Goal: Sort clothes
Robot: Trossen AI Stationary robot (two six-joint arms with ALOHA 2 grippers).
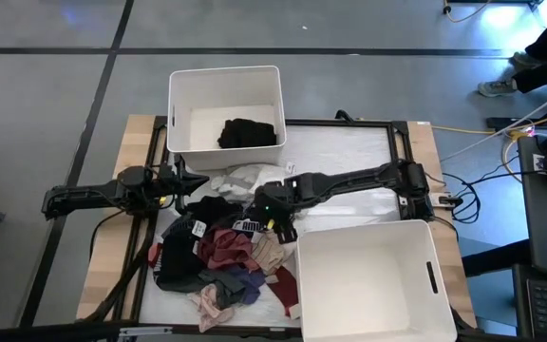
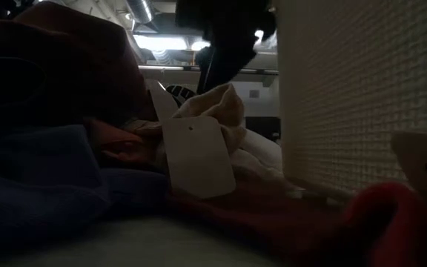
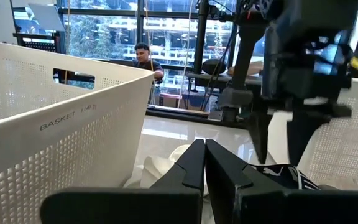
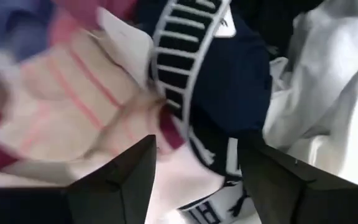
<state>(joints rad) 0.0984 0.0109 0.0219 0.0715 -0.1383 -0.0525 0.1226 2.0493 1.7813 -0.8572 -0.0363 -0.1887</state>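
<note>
The clothes lie in a mixed pile (image 1: 218,256) on the table's near left: black, maroon, purple, beige and pink pieces, with a white one (image 1: 250,178) at its far edge. My right gripper (image 1: 278,226) hangs open over the pile's right side, pointing steeply down. Its fingers stand on either side of a navy garment with a white striped band (image 4: 229,81), next to a beige striped piece (image 4: 73,99). A black garment (image 1: 247,133) lies in the far white bin (image 1: 174,114). My left gripper (image 1: 202,180) waits shut and level by the far bin.
A second white bin (image 1: 368,230) stands at the near right, close beside my right gripper; its mesh wall (image 2: 362,96) fills the low view's right. A white hang tag (image 2: 196,156) leans on a cream garment (image 2: 213,107). A person sits in the room behind.
</note>
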